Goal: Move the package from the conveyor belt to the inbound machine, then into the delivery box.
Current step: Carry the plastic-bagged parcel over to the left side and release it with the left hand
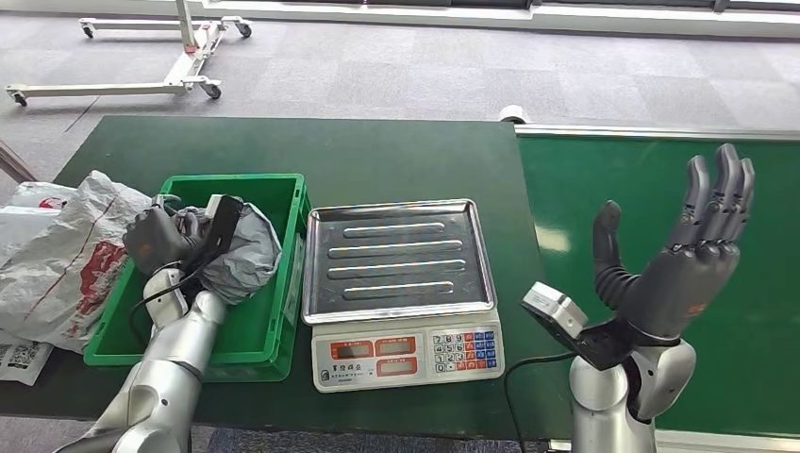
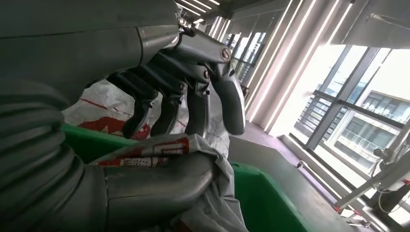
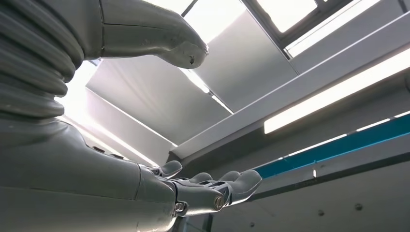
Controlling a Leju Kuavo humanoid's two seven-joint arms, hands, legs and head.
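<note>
At the table's left edge lies a heap of white bags with red print, spilling against the outer wall of the green box, which stands near the front left corner and serves as the delivery box. Inside it the left hand is open at the grey package, as the left wrist view shows with the fingers hanging spread over the crumpled film; the hand is low over the box's middle, so I judge the package is being set down there and let go. Just beside the box's right wall sits the scale, its steel tray bare, keypad and displays facing the robot at the front edge; it stands between belt and box, which suits its role as the inbound machine passed on the way. To the right of the table, touching its right edge, runs the green belt, with no package lying on the stretch seen. Over the belt's near side the right hand stands upright, palm open, fingers close together and only the thumb apart, holding nothing, likely parked clear of the left arm's work. The task looks close to done.
</note>
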